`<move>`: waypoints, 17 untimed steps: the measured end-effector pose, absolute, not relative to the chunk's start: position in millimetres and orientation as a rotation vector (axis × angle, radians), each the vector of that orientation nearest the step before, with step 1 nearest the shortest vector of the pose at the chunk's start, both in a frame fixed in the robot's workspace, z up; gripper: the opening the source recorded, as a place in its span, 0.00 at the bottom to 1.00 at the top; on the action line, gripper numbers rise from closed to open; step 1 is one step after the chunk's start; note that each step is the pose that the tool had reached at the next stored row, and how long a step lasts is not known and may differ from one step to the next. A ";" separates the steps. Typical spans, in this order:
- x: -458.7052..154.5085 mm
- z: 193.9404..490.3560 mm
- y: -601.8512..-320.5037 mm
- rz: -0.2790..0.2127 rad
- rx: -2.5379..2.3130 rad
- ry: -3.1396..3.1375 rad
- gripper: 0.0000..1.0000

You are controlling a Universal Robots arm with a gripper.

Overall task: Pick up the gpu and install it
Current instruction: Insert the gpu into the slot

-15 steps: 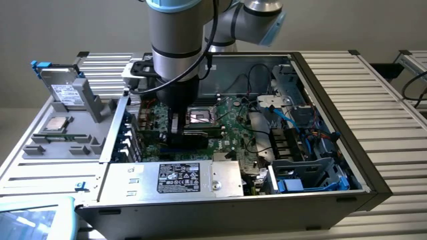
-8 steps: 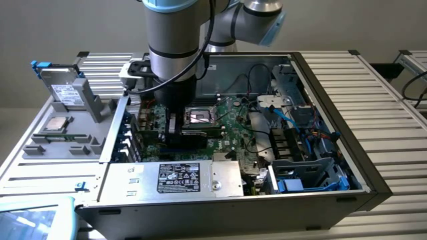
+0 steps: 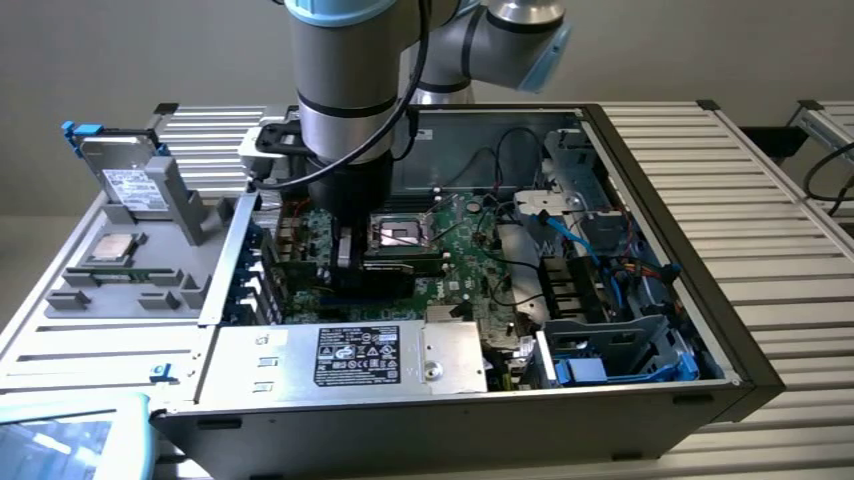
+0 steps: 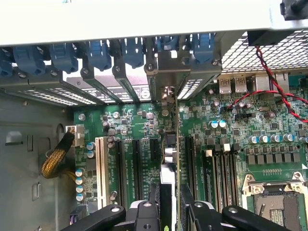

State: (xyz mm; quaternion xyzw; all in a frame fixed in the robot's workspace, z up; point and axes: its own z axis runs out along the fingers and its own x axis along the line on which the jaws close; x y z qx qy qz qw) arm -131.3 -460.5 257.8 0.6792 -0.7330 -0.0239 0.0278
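Case point(image 3: 467, 425) lies open on table point(image 3: 774, 200). Inside: mobo point(image 3: 461, 250) flat on the bottom, socket point(image 3: 400, 235) mid-board, PSU point(image 3: 354, 355) along the near wall, drive cage point(image 3: 614, 350) in the near corner at ext. view's right. Tray point(image 3: 80, 300) sits just beside the case on ext. view's left, w/ hard drive point(image 3: 134, 185) upright at its back and chip point(image 3: 110, 248) flat in front of it. Gripper point(image 4: 171, 211) is over the slots point(image 4: 130, 168) beside the socket, gpu point(image 4: 169, 154) on edge betw. its fingers point(image 4: 144, 211), far end at the rear wall openings.
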 end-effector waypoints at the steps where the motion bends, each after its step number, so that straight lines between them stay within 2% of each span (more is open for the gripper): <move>1: -131.3 257.8 -460.4 -0.074 2.097 -2.263 0.28; 17: -131.3 257.7 -459.1 -0.074 2.099 -2.261 0.28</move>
